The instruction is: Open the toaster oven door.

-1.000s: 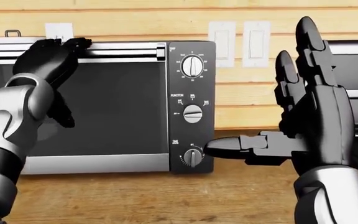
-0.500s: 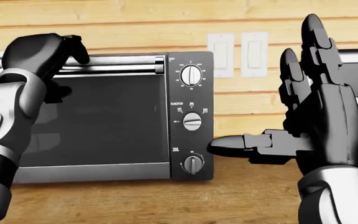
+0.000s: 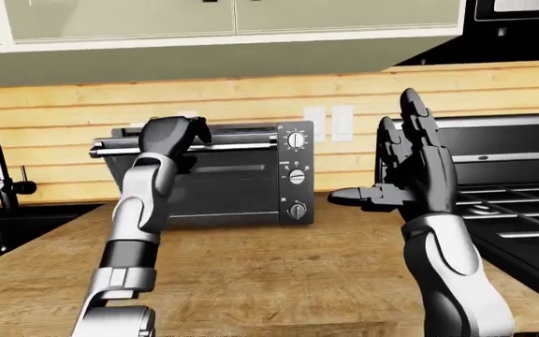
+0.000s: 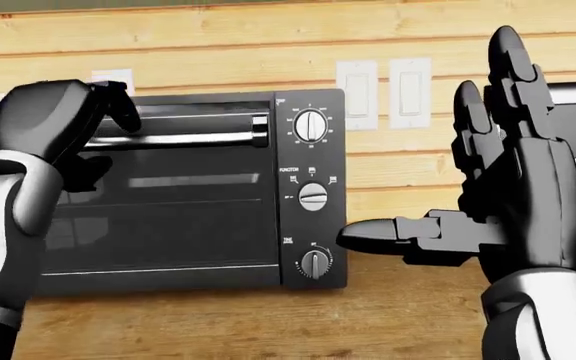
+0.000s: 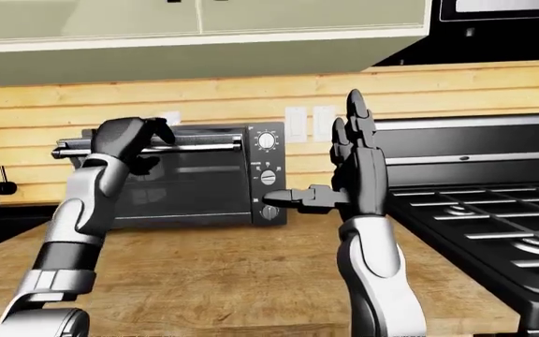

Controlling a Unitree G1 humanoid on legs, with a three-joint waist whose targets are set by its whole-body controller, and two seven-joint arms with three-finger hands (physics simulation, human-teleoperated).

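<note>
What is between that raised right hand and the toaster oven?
Nothing solid. In the left-eye view, only bare wooden countertop and wall separate the right hand from the toaster oven; its thumb points at the knob panel without touching.

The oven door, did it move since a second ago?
Yes. The door handle has swung down and outward from the oven's top edge, beside the fixed control panel; left hand pulls it.

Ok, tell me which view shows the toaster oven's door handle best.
The head view: the door handle runs large and sharp across the door's top, with the left hand curled over its left end. Both eye views show the whole bar too, but small and distant, the hand likewise covering part of it.
</note>
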